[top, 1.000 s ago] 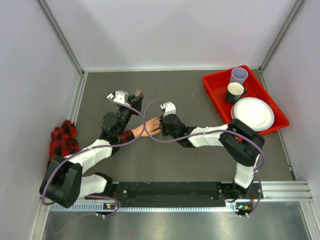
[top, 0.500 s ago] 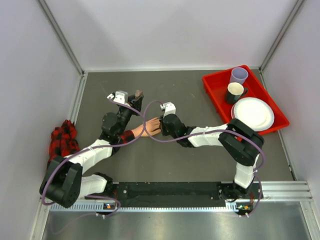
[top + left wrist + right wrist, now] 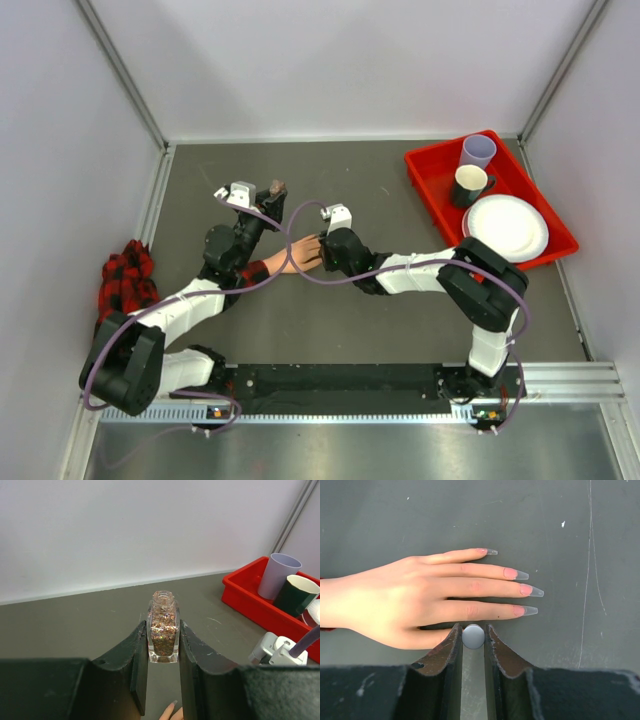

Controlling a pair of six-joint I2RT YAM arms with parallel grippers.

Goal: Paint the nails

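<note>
2 black-and-white robot arms reach inward over a dark grey table (image 3: 350, 170) and meet near its middle. At the far right corner sits a red rectangular plastic tray (image 3: 432, 178). At the left edge a red-and-black plaid sleeve (image 3: 128, 280) lies bunched. Inside the tray are a round white plate (image 3: 508, 228), a dark green cup with a pale inside (image 3: 468, 185) and, behind it, a lilac tumbler (image 3: 479, 150).

The peach-coloured mannequin hand (image 3: 415, 600) lies flat, palm down, on the table between the 2 grippers, its fingers straight and close together. The left gripper (image 3: 163, 642) is clamped on a small square clear glass bottle (image 3: 163, 630) filled with coppery glitter. The bottle is upright between the jaws with its neck uncapped, on the far side of the mannequin hand. The right gripper (image 3: 473, 636) has its jaws nearly together, pinching a small round grey knob (image 3: 473, 636) seen end-on, just beside the lowest finger in the right wrist view. 4 of the nails (image 3: 515, 574) show there, long, pink at the base and clear at the tips. The 5th is hidden behind the jaws.
</note>
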